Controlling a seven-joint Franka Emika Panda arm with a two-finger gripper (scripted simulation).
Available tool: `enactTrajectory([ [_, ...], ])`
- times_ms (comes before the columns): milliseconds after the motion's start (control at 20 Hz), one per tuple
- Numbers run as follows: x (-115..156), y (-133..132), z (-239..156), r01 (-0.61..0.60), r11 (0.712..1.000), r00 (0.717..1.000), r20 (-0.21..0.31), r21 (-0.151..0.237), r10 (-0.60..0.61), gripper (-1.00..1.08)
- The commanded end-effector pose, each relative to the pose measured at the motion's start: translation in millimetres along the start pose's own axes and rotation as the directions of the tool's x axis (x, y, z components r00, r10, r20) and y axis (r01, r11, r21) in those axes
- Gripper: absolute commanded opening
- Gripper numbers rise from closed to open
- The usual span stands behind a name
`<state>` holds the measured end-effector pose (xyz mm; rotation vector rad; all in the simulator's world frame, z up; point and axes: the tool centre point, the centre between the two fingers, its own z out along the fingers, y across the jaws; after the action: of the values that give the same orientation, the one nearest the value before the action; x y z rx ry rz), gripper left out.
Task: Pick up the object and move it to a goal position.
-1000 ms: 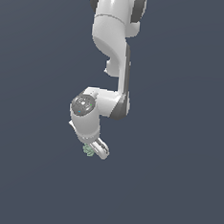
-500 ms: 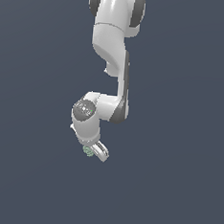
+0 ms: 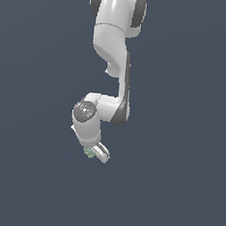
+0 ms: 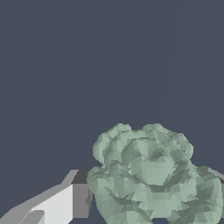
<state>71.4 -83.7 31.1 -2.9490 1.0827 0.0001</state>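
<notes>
White two-finger gripper (image 3: 96,153) clamped on small pale grey-green lumpy blob (image 4: 151,175); blob wedged between pads, so you can carry; goal marker not visible.

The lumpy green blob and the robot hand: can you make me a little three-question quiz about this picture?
1. True or false: the blob is lying far away from the hand.
2. What colour is the blob? A) bright red B) pale grey-green C) black
3. Fill in: the blob's surface looks ____, not smooth.

Key:
1. False. In the wrist view it sits right against a white finger, and in the exterior view it is at the tip of the arm.
2. B
3. Bumpy
</notes>
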Motion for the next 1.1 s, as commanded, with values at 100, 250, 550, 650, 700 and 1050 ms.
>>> enactTrajectory([
  [100,-0.1,2.4,-3.0,0.0,1.0,1.0,0.0,0.0,0.0,-1.0],
  [250,-0.6,7.7,-9.4,0.0,1.0,1.0,0.0,0.0,0.0,-1.0],
  [550,-2.5,27.5,-33.8,0.0,1.0,1.0,0.0,0.001,0.0,-1.0],
  [650,-3.4,37.0,-45.5,0.0,1.0,1.0,0.0,0.001,0.0,-1.0],
  [700,-3.9,42.4,-52.1,0.0,1.0,1.0,0.0,0.001,0.0,-1.0],
  [1050,-7.7,89.8,-110.6,0.0,1.0,1.0,0.001,0.002,0.0,-1.0],
])
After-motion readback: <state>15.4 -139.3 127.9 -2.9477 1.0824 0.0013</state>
